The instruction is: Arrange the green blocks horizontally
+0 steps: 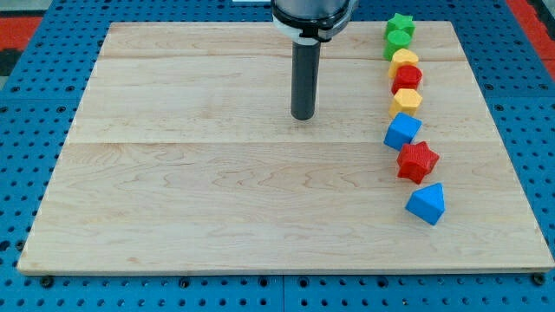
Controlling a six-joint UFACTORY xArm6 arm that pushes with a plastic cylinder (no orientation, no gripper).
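Tip (303, 116) sits mid-board, no claw fitted. Green star (400, 24) above green block (397, 42), stacked vertically: nudge one sideways, gently.

Tool tip (303, 117) sits on wooden table (217, 208), top-centre. All blocks lie to its right in one chain: green star block (401, 24) & green round block (397, 42) above tip level, blue cube block (402, 132) roughly level, blue pointed block (426, 204) lowest.
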